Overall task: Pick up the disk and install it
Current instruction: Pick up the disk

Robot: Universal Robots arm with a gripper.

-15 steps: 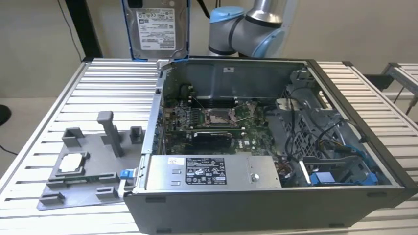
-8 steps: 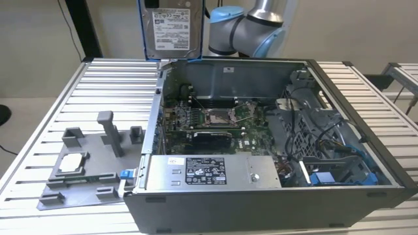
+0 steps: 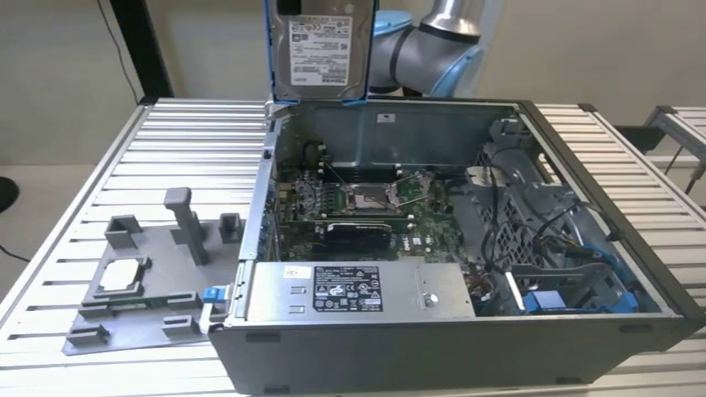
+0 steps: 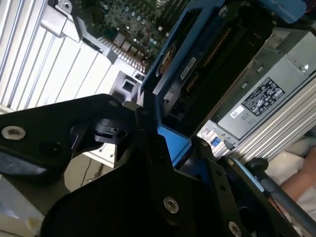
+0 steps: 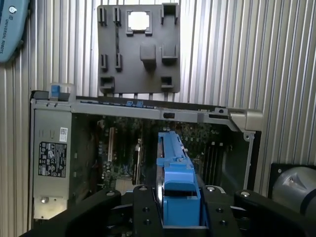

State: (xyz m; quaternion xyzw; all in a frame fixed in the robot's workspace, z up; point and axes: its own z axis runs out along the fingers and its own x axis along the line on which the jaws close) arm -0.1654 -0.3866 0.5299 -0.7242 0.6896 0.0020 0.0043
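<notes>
We hold the disk (image 3: 320, 51) upright above the open computer case (image 3: 441, 339) on the slatted desk (image 3: 188, 141); in the first wrist view our jaws are clamped on its blue bracket (image 5: 178, 173).

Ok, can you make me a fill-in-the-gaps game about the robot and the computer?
1. The gripper holds the disk by its ____ bracket.
2. The disk hangs ____ the open computer case.
3. The grey tray sits at the exterior view's ____ of the case.
Missing words: blue; above; left.
</notes>
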